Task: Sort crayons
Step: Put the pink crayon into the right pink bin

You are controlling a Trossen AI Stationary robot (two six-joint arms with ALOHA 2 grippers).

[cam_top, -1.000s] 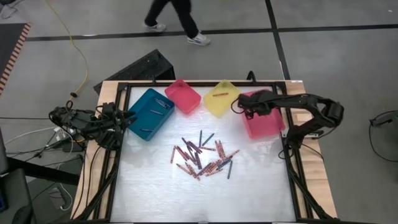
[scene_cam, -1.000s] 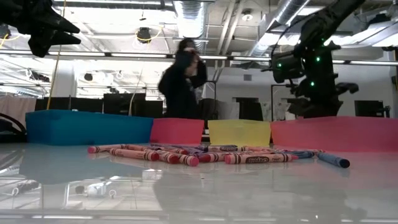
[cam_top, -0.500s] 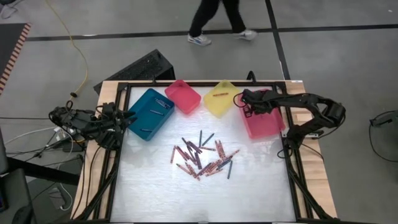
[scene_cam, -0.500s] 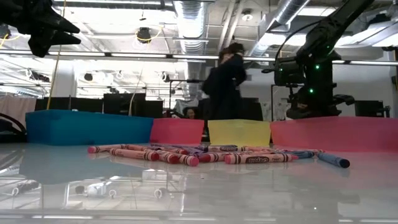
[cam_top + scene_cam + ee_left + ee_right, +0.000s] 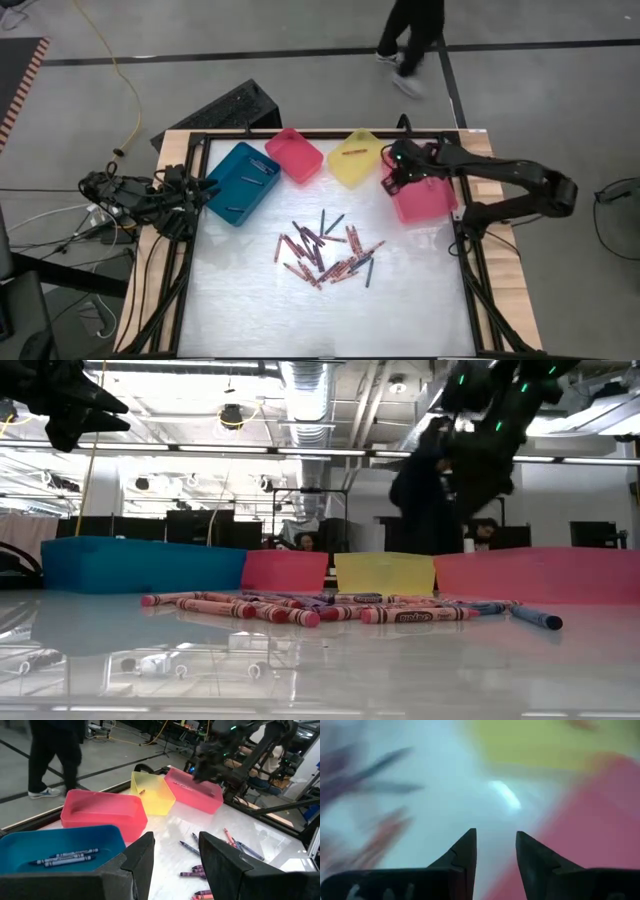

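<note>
The crayons (image 5: pixel 325 250) lie in a loose pile at the table's middle, mostly red-pink with a few dark blue ones; they also show in the low view (image 5: pixel 330 610). My right gripper (image 5: pixel 496 840) is open with nothing between its fingers. It hangs tipped downward above the left wall of the large pink bin (image 5: pixel 425 195), beside the yellow bin (image 5: pixel 355 158). My left gripper (image 5: pixel 176 852) waits open at the table's left edge, by the teal bin (image 5: pixel 240 180).
The teal bin, a small pink bin (image 5: pixel 295 153), the yellow bin and the large pink bin stand in a row along the far side. The teal bin holds a few crayons, the yellow one an orange crayon. A person walks on the floor beyond the table.
My right gripper has risen from low over the large pink bin and has tipped and rolled, so it now points steeply down near that bin's left wall. The person behind the table has walked toward the right.
</note>
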